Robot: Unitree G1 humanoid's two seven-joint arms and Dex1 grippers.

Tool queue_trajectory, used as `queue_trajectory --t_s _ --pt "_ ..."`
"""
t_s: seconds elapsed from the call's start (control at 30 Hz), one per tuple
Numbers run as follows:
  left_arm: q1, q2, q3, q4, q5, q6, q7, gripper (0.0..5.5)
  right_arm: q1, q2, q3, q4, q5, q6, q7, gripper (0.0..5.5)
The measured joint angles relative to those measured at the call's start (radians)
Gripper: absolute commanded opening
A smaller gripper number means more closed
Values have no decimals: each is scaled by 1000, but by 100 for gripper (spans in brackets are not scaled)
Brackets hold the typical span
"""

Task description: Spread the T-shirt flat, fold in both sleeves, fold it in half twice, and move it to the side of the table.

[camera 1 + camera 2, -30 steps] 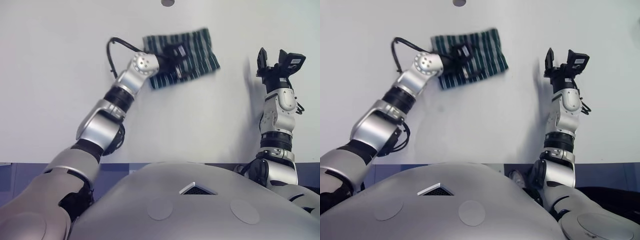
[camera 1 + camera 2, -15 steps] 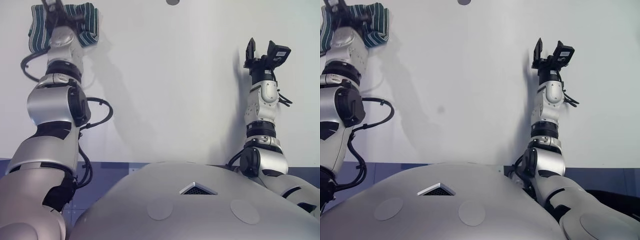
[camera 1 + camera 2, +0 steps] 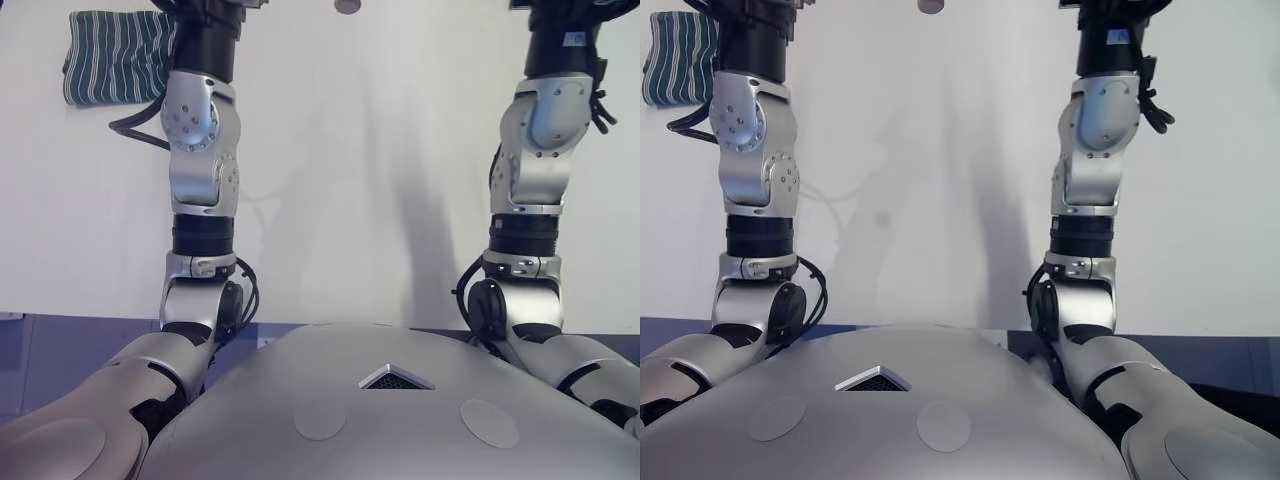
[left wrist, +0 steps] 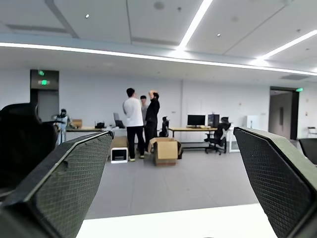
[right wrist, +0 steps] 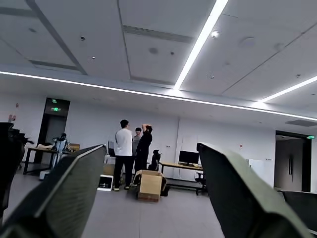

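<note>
The folded T-shirt (image 3: 115, 70), dark green with thin white stripes, lies flat at the far left of the white table (image 3: 350, 200). Both arms stand upright over the table, the left one just right of the shirt and lifted off it. In the left wrist view my left gripper (image 4: 171, 173) is open, its two black textured fingers (image 4: 64, 183) wide apart with nothing between them. My right gripper (image 5: 148, 193) is also open and empty, facing out over the room.
A small dark round spot (image 3: 345, 5) sits at the table's far edge. The table's front edge runs just ahead of my torso. Past the table lies an open floor with a cardboard box (image 4: 166, 151) and desks.
My left gripper slid the folded shirt from the table's middle to the far left, let go and rose upright. The right arm also swung up higher.
</note>
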Motion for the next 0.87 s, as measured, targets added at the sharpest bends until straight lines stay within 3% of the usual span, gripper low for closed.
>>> queue_trajectory --t_s 0.13,0.47,0.87 --pt "-24 -15 -46 1 67 33 -8 448 5 7 10 -29 0 32 -5 343" --pt "-78 -59 -8 -9 143 15 77 448 -52 3 1 53 35 119 15 343" --pt "-69 -99 -39 -35 176 38 71 448 -35 52 103 -4 4 128 37 343"
